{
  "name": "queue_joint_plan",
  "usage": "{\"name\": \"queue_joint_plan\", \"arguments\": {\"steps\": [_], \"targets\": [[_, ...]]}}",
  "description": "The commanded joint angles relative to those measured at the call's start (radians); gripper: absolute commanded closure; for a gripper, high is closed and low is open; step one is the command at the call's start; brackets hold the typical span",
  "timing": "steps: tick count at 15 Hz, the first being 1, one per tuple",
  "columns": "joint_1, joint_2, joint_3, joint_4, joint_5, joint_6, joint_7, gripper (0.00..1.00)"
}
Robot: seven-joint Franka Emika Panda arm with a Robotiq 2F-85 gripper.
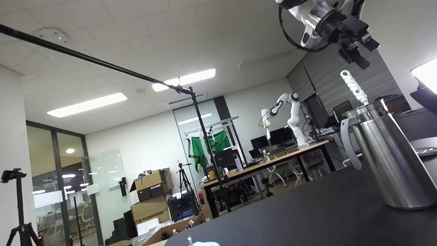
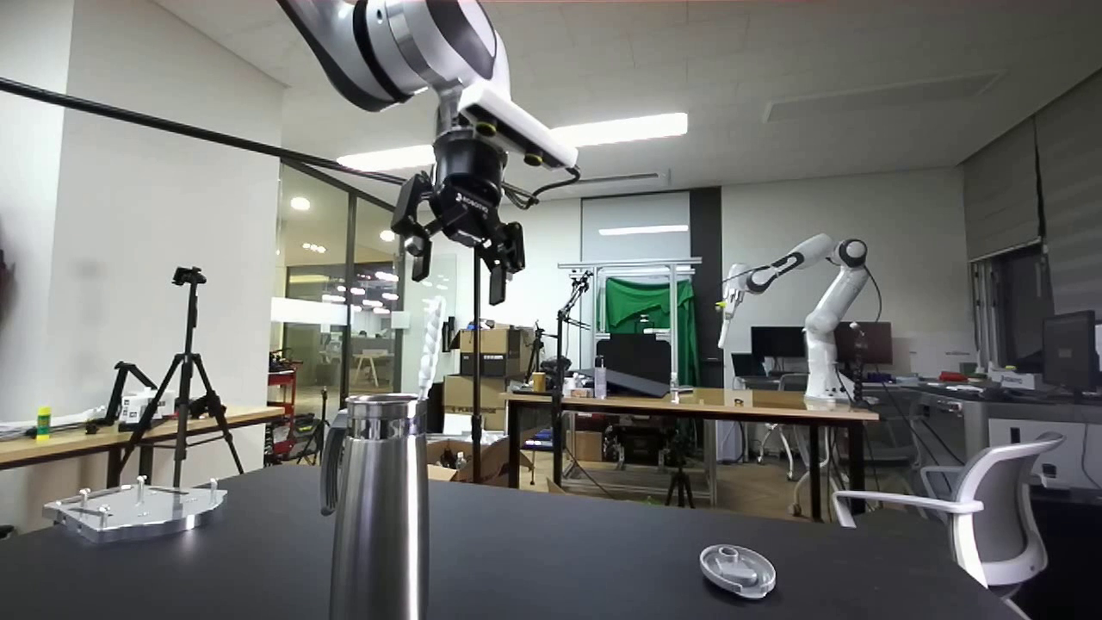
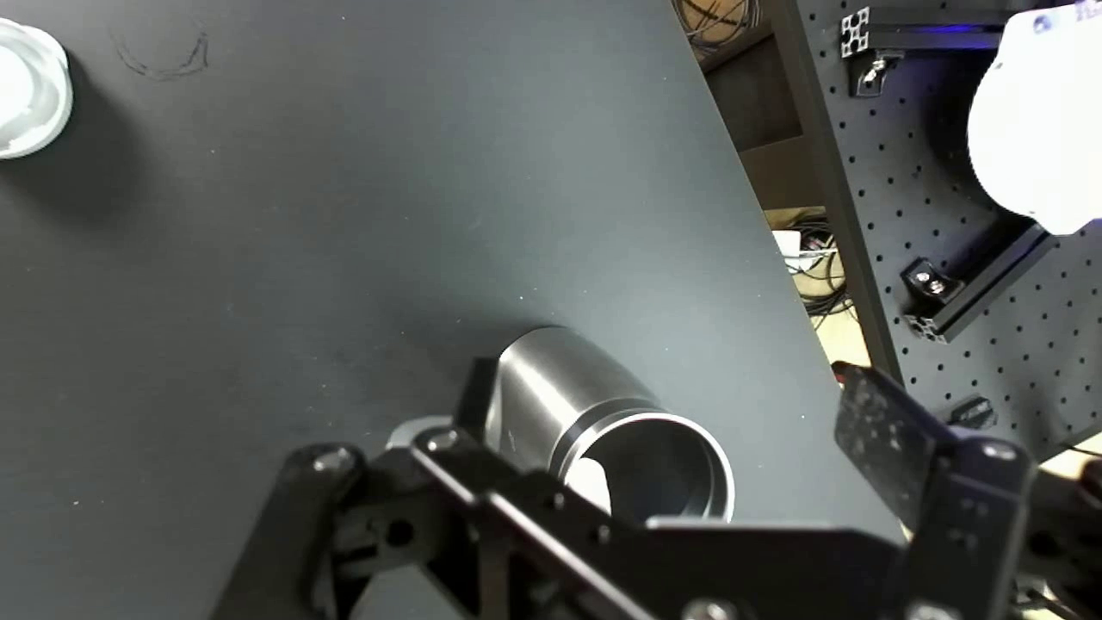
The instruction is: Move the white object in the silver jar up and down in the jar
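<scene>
The silver jar (image 1: 396, 160) stands upright on the black table in both exterior views (image 2: 380, 517), its grey handle on one side. The white object (image 1: 355, 88) leans in the jar, its twisted upper part sticking out above the rim; it also shows in an exterior view (image 2: 431, 344). Its lower part is hidden inside the jar. My gripper (image 2: 459, 280) is open and empty, above the jar and apart from the white object. In the wrist view, the jar (image 3: 560, 379) lies between the open fingers (image 3: 667, 405), and part of the white object (image 3: 591, 484) shows at its mouth.
A clear round lid (image 2: 738, 571) lies on the table; a similar pale lid-like thing (image 3: 30, 90) shows in the wrist view. A clear plate with pegs (image 2: 138, 510) sits beyond the table's edge. A perforated dark board (image 3: 913, 207) lies beyond the table's edge. A black pole crosses behind.
</scene>
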Motion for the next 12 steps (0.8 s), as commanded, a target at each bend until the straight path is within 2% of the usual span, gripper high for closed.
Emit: {"name": "queue_joint_plan", "arguments": {"steps": [1, 9, 12], "targets": [[-0.02, 0.001, 0.02, 0.003, 0.001, -0.003, -0.002, 0.0], [-0.01, 0.064, 0.065, 0.015, 0.073, 0.115, -0.031, 0.0], [-0.015, 0.083, 0.077, 0.021, 0.1, 0.112, -0.028, 0.0]]}}
